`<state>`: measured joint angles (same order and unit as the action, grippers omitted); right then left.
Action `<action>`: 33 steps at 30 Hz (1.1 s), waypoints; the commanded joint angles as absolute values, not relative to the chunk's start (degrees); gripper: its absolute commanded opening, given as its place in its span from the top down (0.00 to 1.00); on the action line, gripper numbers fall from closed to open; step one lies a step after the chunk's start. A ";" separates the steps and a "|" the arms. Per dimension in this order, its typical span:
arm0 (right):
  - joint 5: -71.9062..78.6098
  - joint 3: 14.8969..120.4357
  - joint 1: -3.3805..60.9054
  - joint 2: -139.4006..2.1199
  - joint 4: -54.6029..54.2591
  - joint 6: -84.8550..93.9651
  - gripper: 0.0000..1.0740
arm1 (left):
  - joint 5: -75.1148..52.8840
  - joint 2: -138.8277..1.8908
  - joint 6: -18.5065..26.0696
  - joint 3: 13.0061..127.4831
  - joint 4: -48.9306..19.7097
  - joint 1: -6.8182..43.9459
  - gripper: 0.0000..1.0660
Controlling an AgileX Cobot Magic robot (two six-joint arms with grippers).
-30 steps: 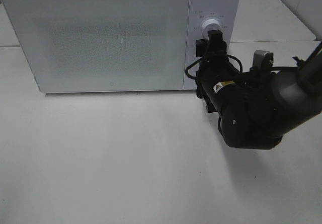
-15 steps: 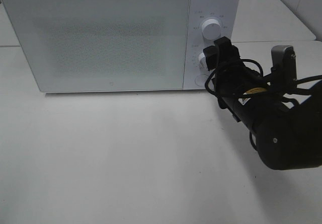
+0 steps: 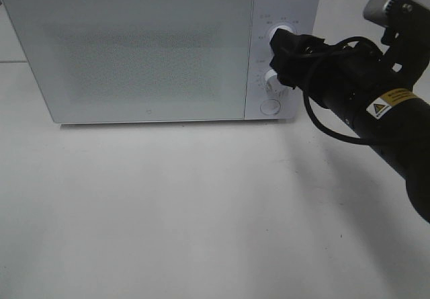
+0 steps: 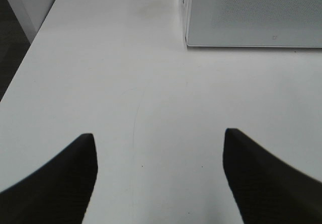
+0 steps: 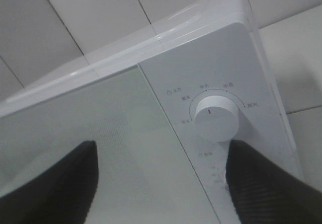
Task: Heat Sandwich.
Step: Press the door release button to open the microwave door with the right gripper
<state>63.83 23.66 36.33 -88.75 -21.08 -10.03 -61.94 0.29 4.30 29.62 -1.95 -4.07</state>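
Right gripper (image 5: 161,146) spread wide, gripping nothing, hangs just in front of the microwave (image 3: 134,50) control panel, facing the upper knob (image 5: 215,118). Microwave door shut. Left gripper (image 4: 158,133) spread wide, empty, over the bare white table (image 4: 100,58). Cannot tell where the sandwich is.

microwave (image 3: 134,57) interior: hidden behind shut door | lower dial (image 3: 268,79): partly behind right arm (image 3: 349,87)

Lab-like test setup: microwave (image 3: 148,50) on plain white table (image 3: 168,211), tiled wall (image 5: 75,22).
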 commanded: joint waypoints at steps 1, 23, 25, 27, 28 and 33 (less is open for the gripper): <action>55.75 23.72 36.04 -85.94 -20.28 4.07 0.34 | -61.19 1.32 3.78 29.56 -2.23 -4.24 0.37; 22.69 32.89 36.04 -80.50 -63.48 74.26 0.34 | -61.19 1.32 3.78 29.56 -2.23 -4.24 0.37; 22.75 33.46 36.04 -79.98 -68.30 80.16 0.34 | -61.19 1.32 3.78 29.56 -2.23 -4.24 0.37; 22.69 33.92 36.04 -79.70 -72.82 84.40 0.34 | -61.19 1.32 3.78 29.56 -2.23 -4.24 0.37; 22.63 34.21 36.04 -79.70 -74.43 86.06 0.34 | -61.19 1.32 3.78 29.56 -2.23 -4.24 0.37; 22.69 35.58 36.04 -79.70 -75.97 87.78 0.35 | -61.19 1.32 3.78 29.56 -2.23 -4.24 0.37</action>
